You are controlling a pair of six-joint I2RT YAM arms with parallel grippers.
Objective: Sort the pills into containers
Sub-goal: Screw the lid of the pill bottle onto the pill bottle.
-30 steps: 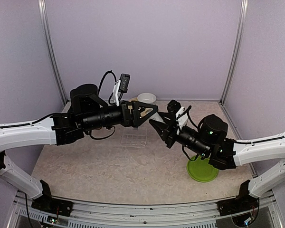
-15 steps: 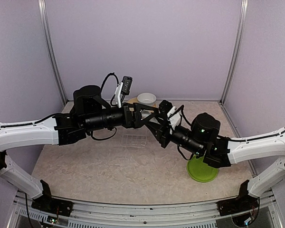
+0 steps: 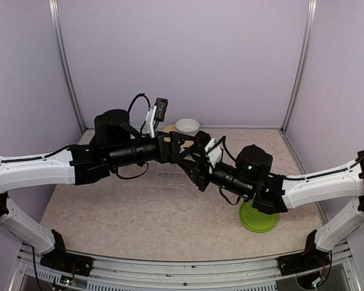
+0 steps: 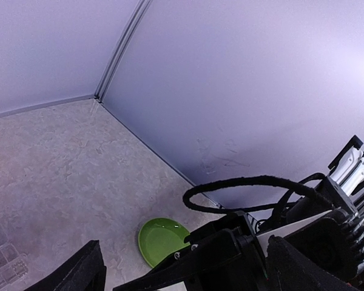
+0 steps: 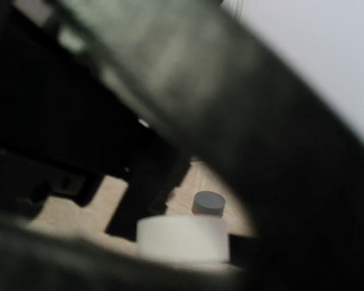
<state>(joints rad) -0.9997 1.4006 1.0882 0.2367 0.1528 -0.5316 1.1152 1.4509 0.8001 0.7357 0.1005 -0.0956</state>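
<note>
Top external view — pill box (image 3: 170, 180) lies flat, long axis left-right.

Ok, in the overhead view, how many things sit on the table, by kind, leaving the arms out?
Plates: 2 (green plate, tan plate)
Bowls: 1 (white bowl)
Pill boxes: 1 (clear pill box)
Total: 4
</note>
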